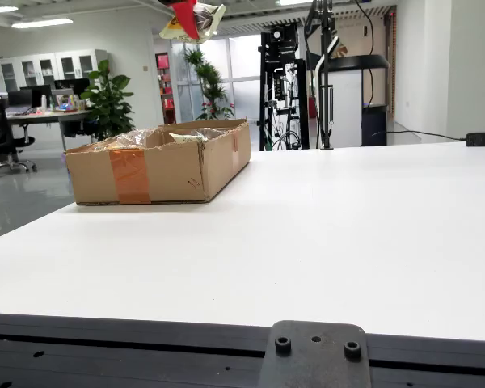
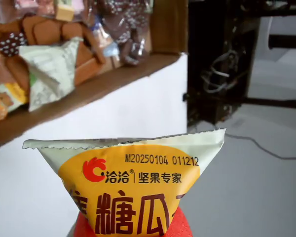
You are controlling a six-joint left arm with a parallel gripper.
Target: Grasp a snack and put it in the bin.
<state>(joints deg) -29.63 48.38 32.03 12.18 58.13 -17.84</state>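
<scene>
A: Position of the snack packet (image 2: 130, 185) relative to the jaws?
B: Clamped between red fingers (image 2: 175, 228), jaws narrowed onto the packet's lower part; in the wrist view, crimped top seam farthest from the gripper (image 2: 130, 229), body widening toward that seam. In the fixed view, held high at the top edge of frame, above and slightly behind the cardboard box (image 1: 158, 170), red gripper parts pressed against the packet.

A: Orientation and long axis?
B: Serrated seam running left to right across the wrist view, printed face toward the camera, text upright. Long axis along that seam. Packet angled downward toward the box, seam end leading.

A: Materials, textures, shapes?
B: Packet: pale foil-like film, zigzag-cut edge, orange panel with brown characters, red logo, printed code "M20250104 011212". Pouch roughly triangular, puffed. Box: shallow, rectangular, brown corrugated card, orange tape strip down the near wall, open top. Inside the box: crinkled clear and pale wrappers (image 2: 49, 69), brown biscuit-like pieces, dotted packaging. Box resting on a smooth white table (image 1: 323, 242), near the table's far left corner in the fixed view.
</scene>
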